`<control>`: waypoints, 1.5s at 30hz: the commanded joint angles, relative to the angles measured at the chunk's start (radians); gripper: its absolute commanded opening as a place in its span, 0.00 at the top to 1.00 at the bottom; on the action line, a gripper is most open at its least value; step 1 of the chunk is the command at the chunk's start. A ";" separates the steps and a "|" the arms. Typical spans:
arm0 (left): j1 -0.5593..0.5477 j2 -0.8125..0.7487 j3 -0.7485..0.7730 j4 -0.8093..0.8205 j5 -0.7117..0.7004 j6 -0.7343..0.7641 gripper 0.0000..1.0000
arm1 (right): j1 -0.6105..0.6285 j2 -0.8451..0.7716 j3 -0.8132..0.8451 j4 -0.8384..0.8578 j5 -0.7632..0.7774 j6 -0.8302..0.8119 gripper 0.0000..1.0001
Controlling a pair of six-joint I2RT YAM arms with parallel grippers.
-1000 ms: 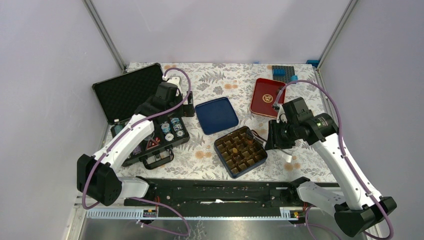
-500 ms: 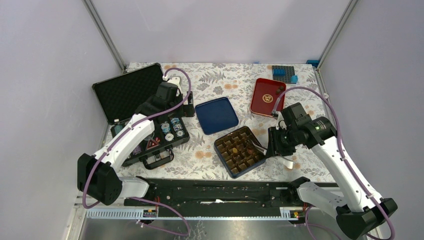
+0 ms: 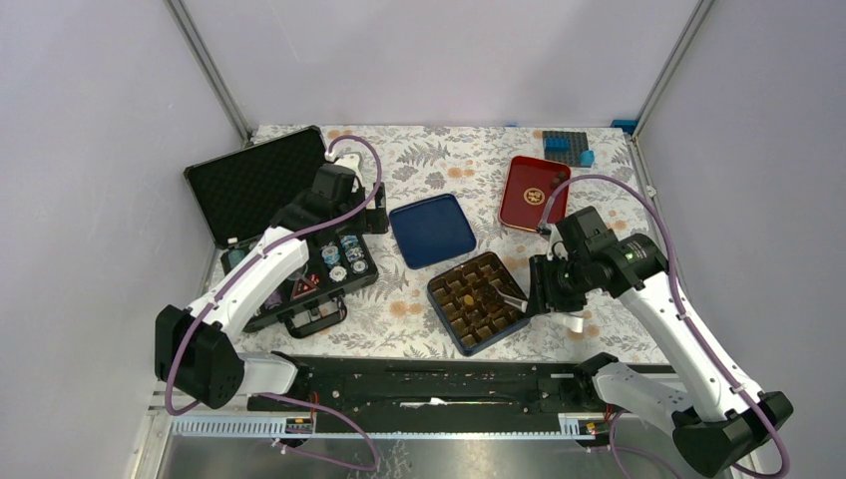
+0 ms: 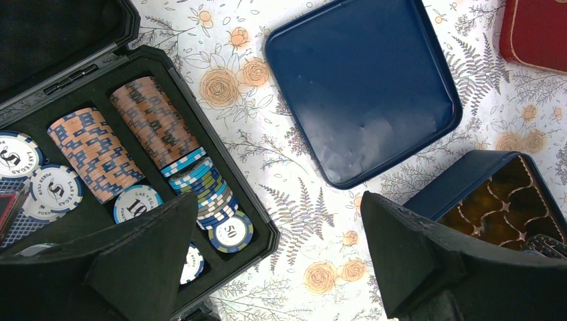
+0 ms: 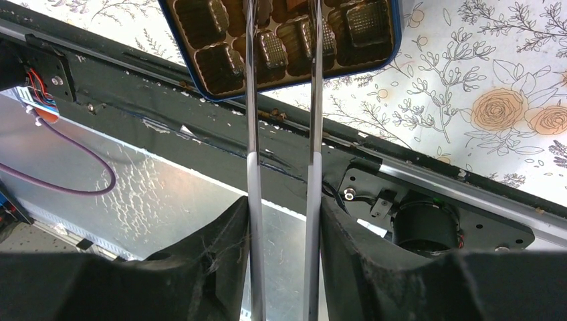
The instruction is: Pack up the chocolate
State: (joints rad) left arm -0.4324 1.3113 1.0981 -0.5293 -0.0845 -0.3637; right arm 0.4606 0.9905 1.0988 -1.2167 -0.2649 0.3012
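Right of centre on the flowered tablecloth (image 3: 439,150): right gripper (image 5: 281,210) is closed on a pair of long metal tongs (image 5: 251,100), fingers pressing the two blades from outside. In the wrist view the blades run nearly parallel with a narrow gap between them. Their tips pass off the top edge of that view, over the near side of the open blue box (image 3: 511,321). Cannot tell whether anything sits between the tips; the overhead view is too small there.

Box holds a brown grid insert (image 5: 220,67). The cells seen from the right wrist look moulded and ridged; whether any is filled, cannot tell.

Chocolate (image 3: 553,181): a couple of small dark lumps on the red tray (image 3: 521,205) near its right rim, beyond the box and apart from it. Too small to count with confidence.

Blue lid (image 4: 364,93) lies flat, inside up, between the box and the poker chip case (image 4: 257,221).

Left gripper (image 4: 279,214) hangs above the case's right edge, fingers spread wide, nothing between them. Below it are rows of poker chips (image 4: 157,120) on edge in the case slots, a few lying flat.

Blue bricks (image 3: 567,148) at the far right corner.
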 commanded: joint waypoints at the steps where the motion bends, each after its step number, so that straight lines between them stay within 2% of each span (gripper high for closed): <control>1: 0.003 0.000 0.033 0.029 -0.027 -0.004 0.01 | 0.015 0.001 0.008 0.028 -0.016 0.011 0.56; 8: 0.003 0.000 0.025 0.037 -0.020 -0.004 0.01 | 0.015 0.013 0.121 0.060 0.089 0.024 0.79; 10: 0.003 0.000 0.023 0.047 -0.014 -0.007 0.01 | 0.015 0.021 0.143 0.116 0.147 0.038 0.82; 18: 0.003 -0.013 0.051 0.044 -0.008 0.006 0.01 | 0.005 0.133 0.131 0.394 0.537 0.042 0.76; 22: 0.003 -0.023 0.034 0.039 0.016 0.005 0.01 | -0.076 0.252 0.112 0.571 0.502 0.025 0.75; 27: 0.003 -0.041 0.015 0.037 0.026 0.002 0.01 | -0.212 0.381 0.135 0.692 0.453 0.025 0.73; 32: 0.003 -0.059 0.014 0.026 0.011 0.019 0.01 | -0.255 0.505 0.168 0.706 0.493 0.004 0.69; 35: 0.003 -0.063 0.015 0.022 0.005 0.026 0.01 | -0.275 0.530 0.159 0.724 0.517 -0.007 0.64; 45: 0.003 -0.052 0.021 0.020 0.008 0.029 0.01 | -0.323 0.596 0.153 0.766 0.509 -0.017 0.57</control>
State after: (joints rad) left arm -0.4324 1.2781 1.0992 -0.5301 -0.0692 -0.3496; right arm 0.1490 1.5517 1.2144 -0.5117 0.2134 0.3019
